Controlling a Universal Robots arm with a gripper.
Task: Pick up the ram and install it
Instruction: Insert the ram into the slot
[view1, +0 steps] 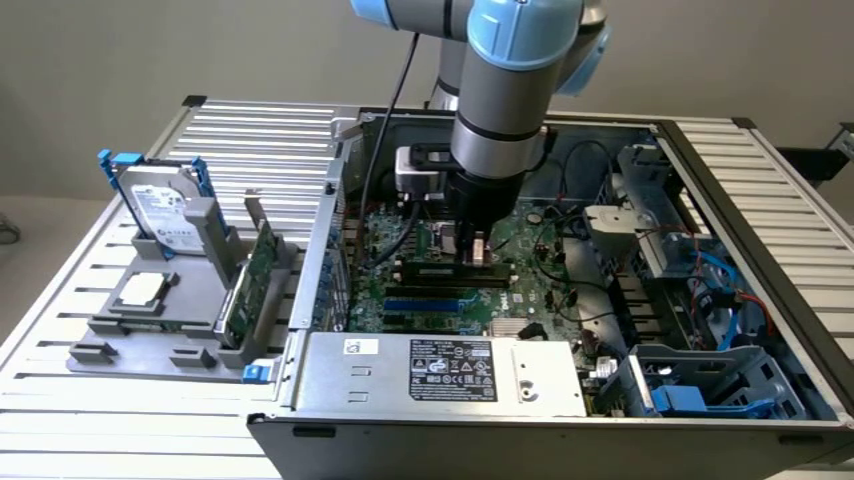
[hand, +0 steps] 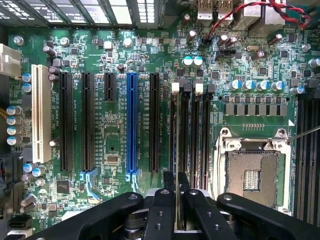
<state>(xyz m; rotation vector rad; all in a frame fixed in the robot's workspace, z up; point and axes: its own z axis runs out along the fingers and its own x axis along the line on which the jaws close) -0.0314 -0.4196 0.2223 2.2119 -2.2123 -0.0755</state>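
The arm reaches down into the open case, which lies on its side on the slatted worktop. The jaws are narrow, closed on the ram; in the wrist view one finger presses on each flat face of it.

The ram stands on edge, its thin top edge facing the wrist camera, so it shows as one pale line. Its long axis runs parallel to the memory slots and to the blue slot. It is clamped partway along its length between the fingers and one end reaches out almost to a white latch at a slot's end. It sits directly over the slots nearest the long black card slots, on the side away from the CPU socket. I cannot tell whether its lower edge is already in a slot or just above one.

In the exterior view the jaws are low over the motherboard, near its middle, just beyond the blue slot. The slots there run across, from the exterior view's left to its right.

The power supply fills the near side of the case. On the exterior view's left, outside the case, a grey holder carries a hard drive with blue rails and a green card, both upright, well apart from the jaws.
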